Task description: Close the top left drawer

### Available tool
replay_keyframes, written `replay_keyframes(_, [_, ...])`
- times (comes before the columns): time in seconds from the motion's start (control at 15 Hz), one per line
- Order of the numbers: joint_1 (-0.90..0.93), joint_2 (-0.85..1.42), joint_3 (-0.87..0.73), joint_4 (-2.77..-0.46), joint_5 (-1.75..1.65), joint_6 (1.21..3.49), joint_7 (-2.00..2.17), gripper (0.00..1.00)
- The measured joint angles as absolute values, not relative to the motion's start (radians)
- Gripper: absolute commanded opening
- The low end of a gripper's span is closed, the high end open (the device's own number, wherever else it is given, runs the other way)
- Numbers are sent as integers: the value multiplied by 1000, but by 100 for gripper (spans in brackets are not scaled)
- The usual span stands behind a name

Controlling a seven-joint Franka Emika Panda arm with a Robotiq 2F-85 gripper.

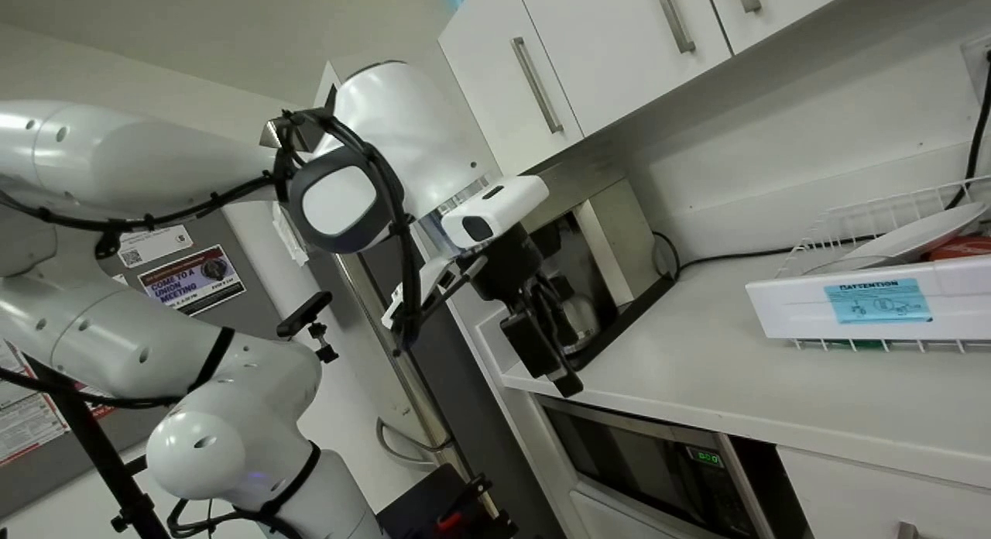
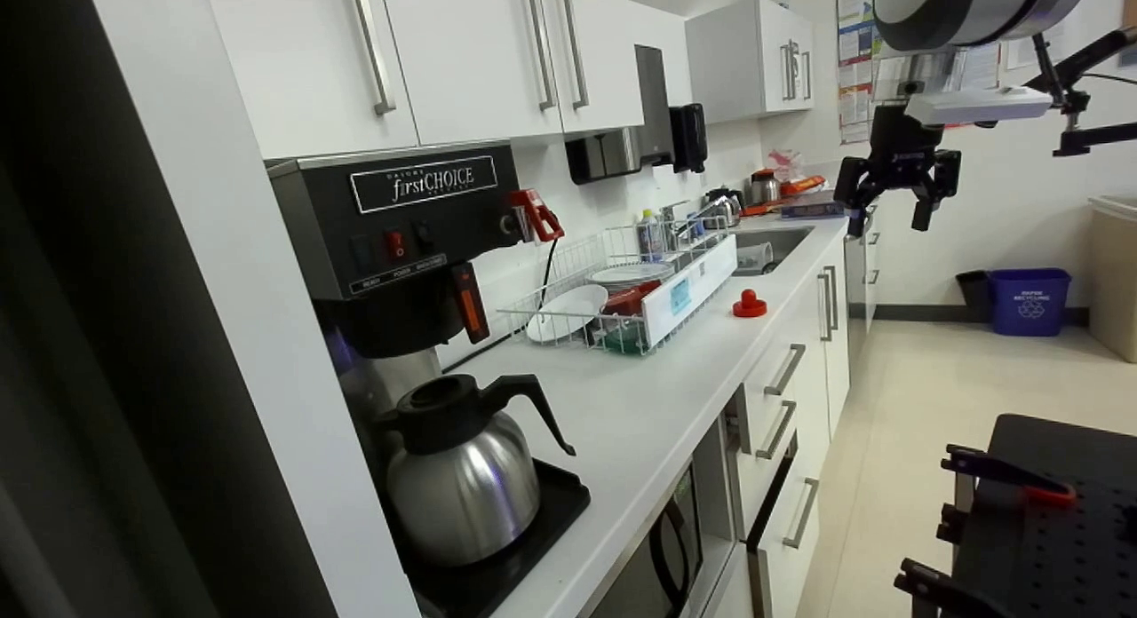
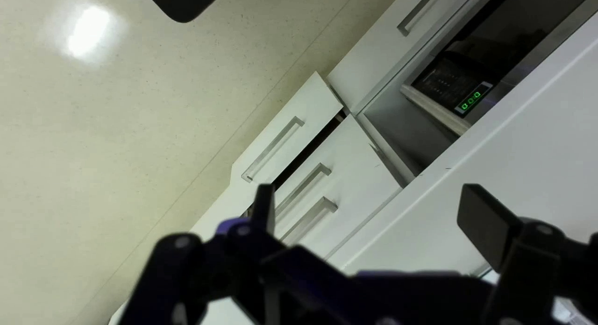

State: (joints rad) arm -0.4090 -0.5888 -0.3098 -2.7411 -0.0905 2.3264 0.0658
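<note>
Hanging empty, jaws spread wide, the black two-fingered gripper (image 2: 890, 220) points down; the plain white flat-fronted top left drawer (image 3: 357, 196) lies lower, just beneath the smooth white worktop (image 2: 604, 396), long axis parallel to its front edge.

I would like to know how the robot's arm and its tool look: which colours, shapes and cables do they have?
The arm is whitish and smoothly rounded, with a dark-rimmed oval cap. Black cables run along it, and black straps circle it. It carries a white, rounded camera housing. The tool is black and angular, with two fingers that have flat, blocky ends.
</note>
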Motion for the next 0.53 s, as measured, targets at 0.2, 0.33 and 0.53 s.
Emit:
replay_keyframes(0.2, [-409, -508, -391, -2720, -22, 2413, 43, 100])
replay_keyframes(0.33, [-396, -428, -481, -2707, 88, 2505, -31, 100])
replay_keyframes(0.53, [-297, -308, -684, -2676, 346, 2590, -203, 100])
